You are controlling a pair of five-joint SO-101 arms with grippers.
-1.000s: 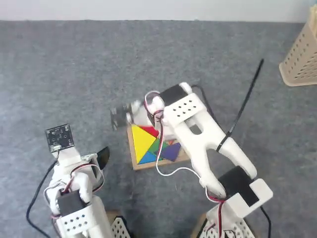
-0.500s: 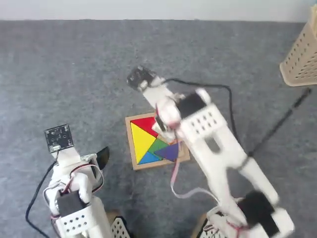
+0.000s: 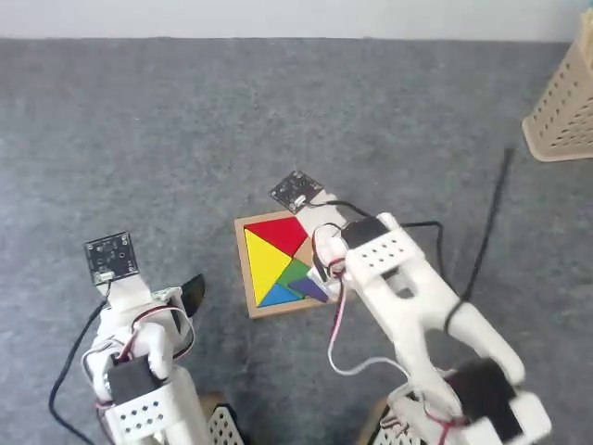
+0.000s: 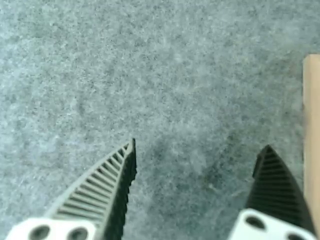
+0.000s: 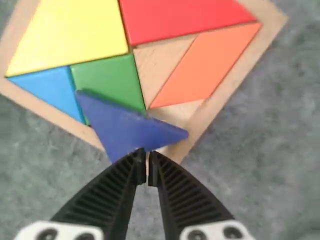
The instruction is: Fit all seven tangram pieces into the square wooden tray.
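The square wooden tray [image 3: 248,306] lies mid-table on grey carpet. In it lie a yellow triangle [image 5: 70,35], a red triangle [image 5: 180,17], an orange parallelogram [image 5: 207,65], a green square [image 5: 107,82] and a light blue triangle [image 5: 47,87]. Bare wood [image 5: 157,62] shows between green and orange. My right gripper [image 5: 146,161] is shut on the edge of a dark blue triangle [image 5: 127,127], which is tilted over the tray's near right corner, overlapping the green square. My left gripper [image 4: 197,155] is open over bare carpet, left of the tray's edge [image 4: 311,125].
A beige perforated basket [image 3: 565,102] stands at the far right edge. A black cable [image 3: 486,222] rises beside the right arm [image 3: 408,287]. The left arm [image 3: 139,352] sits at the near left. Open carpet lies all around the tray.
The right arm swung from the tray's left side out past its far edge, then came back over its right side. The left arm has not moved.
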